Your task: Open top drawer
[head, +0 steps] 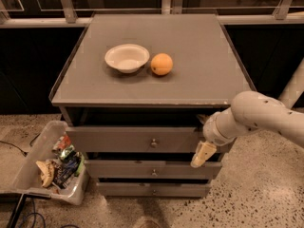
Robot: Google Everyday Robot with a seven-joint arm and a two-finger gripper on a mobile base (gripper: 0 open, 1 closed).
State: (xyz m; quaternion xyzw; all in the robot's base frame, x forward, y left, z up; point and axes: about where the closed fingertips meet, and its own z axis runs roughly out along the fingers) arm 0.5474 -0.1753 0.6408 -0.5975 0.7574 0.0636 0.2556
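The top drawer [118, 139] is the widest grey front, just under the cabinet top, with a small round metal knob [153, 143] at its centre. A dark gap shows between it and the tabletop. My gripper [201, 152] is at the right end of this drawer front, well to the right of the knob, and hangs down over the drawer's lower edge. The white arm [259, 115] comes in from the right. Whether the gripper touches the drawer front cannot be told.
Two narrower drawers [152, 169] [152, 189] sit below. On the cabinet top [204, 65] are a white bowl [126, 57] and an orange [162, 63]. A clear bin of packets [52, 163] stands on the floor at the left, with cables beside it.
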